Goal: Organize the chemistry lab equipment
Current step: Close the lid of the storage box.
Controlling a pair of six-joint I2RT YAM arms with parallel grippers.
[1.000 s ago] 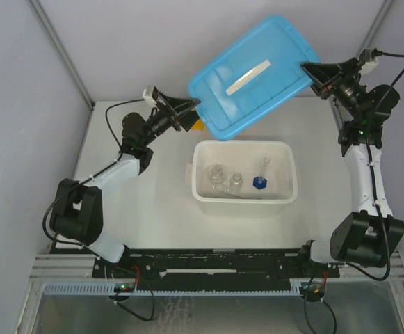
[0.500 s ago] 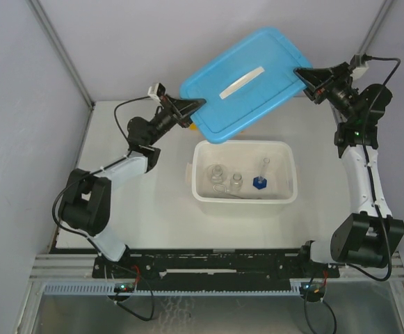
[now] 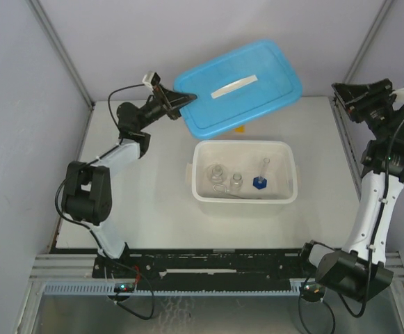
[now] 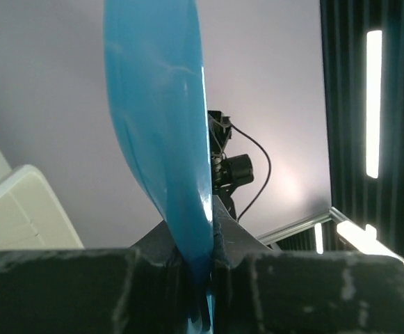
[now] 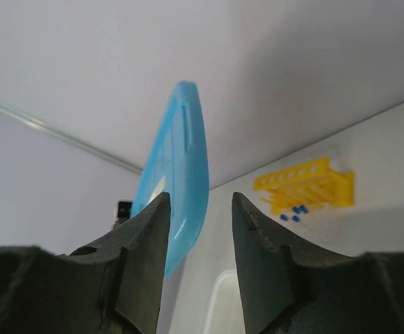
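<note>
1. Lid work comes first: the left pincer is clamped tight on the left edge of the blue rectangular lid, holding it off the desk toward 12 o'clock, probably so the tub beneath stays open for access.
2. Seen from the left wrist, the lid runs edge-on straight up out of the closed jaws, so this pincer alone carries it.
3. Well off at 3 o'clock, the right pincer stands partly open with nothing between its jaws; its own camera shows the lid apart from the fingers, beyond the gap.
4. At the centre of the desk sits the big white plastic tub, uncovered, holding small clear glass vessels side by side and a blue-based piece at their right.
5. Against the far wall, mostly hidden under the lid from above, lies the yellow plastic tube rack, with blue-capped tubes loose just in front of it. They likely belong in the rack.
</note>
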